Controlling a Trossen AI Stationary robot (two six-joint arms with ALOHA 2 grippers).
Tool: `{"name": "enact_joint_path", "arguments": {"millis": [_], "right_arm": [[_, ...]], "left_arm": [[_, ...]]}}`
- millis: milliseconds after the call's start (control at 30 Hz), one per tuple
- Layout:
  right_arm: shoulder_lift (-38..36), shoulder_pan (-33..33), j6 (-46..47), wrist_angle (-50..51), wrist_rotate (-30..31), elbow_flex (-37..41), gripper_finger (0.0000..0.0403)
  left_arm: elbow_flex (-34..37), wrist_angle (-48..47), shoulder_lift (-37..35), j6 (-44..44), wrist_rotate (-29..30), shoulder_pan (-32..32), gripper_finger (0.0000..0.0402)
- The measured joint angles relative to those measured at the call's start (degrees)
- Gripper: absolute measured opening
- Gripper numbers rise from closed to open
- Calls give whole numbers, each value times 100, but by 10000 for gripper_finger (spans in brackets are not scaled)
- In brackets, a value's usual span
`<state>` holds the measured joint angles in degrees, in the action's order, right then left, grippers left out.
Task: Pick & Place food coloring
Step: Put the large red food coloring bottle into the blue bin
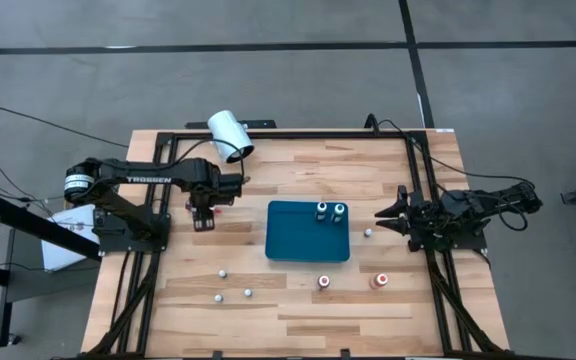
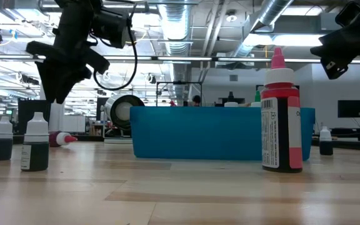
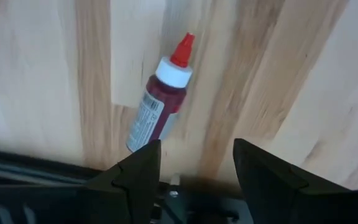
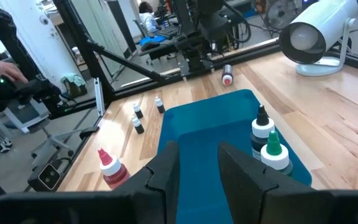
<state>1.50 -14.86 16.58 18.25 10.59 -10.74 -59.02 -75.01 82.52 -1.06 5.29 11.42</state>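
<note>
Two bottles already stand in the blue tray (image 1: 288, 250). Left hand (image 3: 194, 168), fingers spread, hovers over a red bottle (image 3: 157, 106) lying on the surface just ahead; likely next: descend and pinch it.

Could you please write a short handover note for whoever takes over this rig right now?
Left gripper: open, hovering over a red bottle lying on its side, left of the blue tray.
Right gripper: empty, jaws partly open, waiting right of the tray.
Done: two bottles stand in the tray.
Left: the lying bottle, three small ones front left, two red-capped in front of the tray, one at its right.
</note>
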Motion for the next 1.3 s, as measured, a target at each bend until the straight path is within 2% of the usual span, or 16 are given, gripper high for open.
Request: {"name": "enact_joint_path", "arguments": {"millis": [167, 333, 567, 900, 1033, 1300], "right_arm": [[-1, -1, 0, -33, 0, 0, 98], [0, -1, 0, -34, -2, 1, 98], [0, -1, -2, -34, -2, 0, 98], [0, 0, 0, -36, -2, 0, 98], [0, 1, 0, -36, -2, 0, 98], [0, -1, 0, -36, -2, 0, 98]], "left_arm": [[85, 189, -7, -611, -1, -79, 195], [589, 462, -4, -1131, -3, -88, 195], [1168, 954, -4, -1129, 134, 30, 195], [1134, 1176, -2, -911, 320, 28, 195], [1134, 1303, -2, -1235, 607, 28, 195], [1230, 1819, -4, -1943, 591, 84, 195]]}}
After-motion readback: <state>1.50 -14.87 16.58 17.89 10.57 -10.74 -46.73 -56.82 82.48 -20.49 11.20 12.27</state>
